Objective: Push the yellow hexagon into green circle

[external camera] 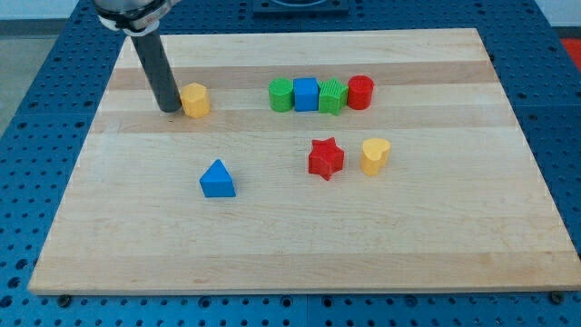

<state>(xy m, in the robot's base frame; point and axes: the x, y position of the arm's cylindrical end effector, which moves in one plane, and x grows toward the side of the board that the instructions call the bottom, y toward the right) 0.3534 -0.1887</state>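
A: Entry, single camera view. Where does my tip (pixel 171 110) sit?

B: Low on the wooden board (pixel 272 245), in its upper left part. The dark rod (pixel 157 68) comes down from the view's top left, slightly tilted, and its end meets the wood just to the left of the yellow hexagon (pixel 195 100). Rod and block look to be touching or within a hair of it; the contact itself cannot be resolved.

A: Tool state?

B: A plain rod, no jaws, so it holds nothing. It only stands against the hexagon's left side.

A: Target position?

B: The green circle (pixel 281 94) is to the right of the hexagon, at about the same height in the view, with bare board between them. It is the left end of a tight row of four: green circle, blue cube (pixel 306 94), a second green block (pixel 333 96) with a ribbed face, shape not clear, then a red cylinder (pixel 360 92). Neighbours in the row appear to touch.

A: Other blocks?

B: A red star (pixel 326 159) below the row, with a yellow heart (pixel 375 155) just beside it on the right, a narrow gap between. A blue triangle (pixel 217 179) lies lower left of the star, well apart from it and below the hexagon.

A: Surroundings?

B: A blue perforated table (pixel 36 82) frames the board.
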